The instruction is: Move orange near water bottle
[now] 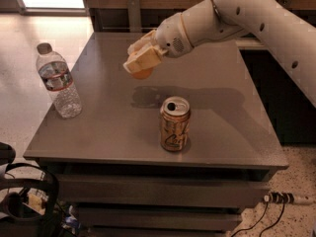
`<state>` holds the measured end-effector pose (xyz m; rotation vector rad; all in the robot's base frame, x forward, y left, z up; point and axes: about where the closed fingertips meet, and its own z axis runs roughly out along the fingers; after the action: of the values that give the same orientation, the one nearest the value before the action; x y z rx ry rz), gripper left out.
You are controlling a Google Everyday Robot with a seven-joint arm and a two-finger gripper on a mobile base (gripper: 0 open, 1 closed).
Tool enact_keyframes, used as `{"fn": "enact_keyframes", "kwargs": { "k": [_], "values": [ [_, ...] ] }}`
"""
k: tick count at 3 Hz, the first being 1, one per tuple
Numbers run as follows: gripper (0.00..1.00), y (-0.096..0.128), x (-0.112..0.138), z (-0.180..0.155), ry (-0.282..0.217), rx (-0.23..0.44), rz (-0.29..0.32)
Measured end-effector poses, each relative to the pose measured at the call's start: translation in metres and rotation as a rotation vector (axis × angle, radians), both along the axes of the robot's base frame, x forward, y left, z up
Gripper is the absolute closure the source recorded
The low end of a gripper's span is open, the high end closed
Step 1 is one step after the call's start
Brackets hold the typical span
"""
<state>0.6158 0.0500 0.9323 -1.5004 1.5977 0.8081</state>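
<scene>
My gripper (139, 63) hangs in the air above the middle of the grey table (103, 127), to the upper left of the can. Its tan fingers (146, 57) are shut on the orange (142, 74), of which only the lower edge shows below them. The water bottle (58, 81) stands upright near the table's left edge, clear and ribbed with a grey cap and a dark label. It is well to the left of the gripper and lower in the view.
A gold-tan drink can (175, 124) stands upright, opened, near the table's front middle. My white arm (256, 19) reaches in from the upper right. Cables and a power strip (281, 199) lie on the floor at right; dark gear (24, 201) sits at lower left.
</scene>
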Motion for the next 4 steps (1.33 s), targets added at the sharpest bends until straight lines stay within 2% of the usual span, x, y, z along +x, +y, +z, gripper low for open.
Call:
{"fn": "enact_keyframes", "kwargs": {
  "k": [2, 3, 4],
  "values": [
    [1.00, 0.078, -0.045, -0.028, 0.007, 0.024, 0.053],
    [1.00, 0.094, -0.054, -0.046, 0.015, 0.035, 0.066],
    [1.00, 0.096, -0.057, -0.065, 0.019, 0.043, 0.067]
  ]
}}
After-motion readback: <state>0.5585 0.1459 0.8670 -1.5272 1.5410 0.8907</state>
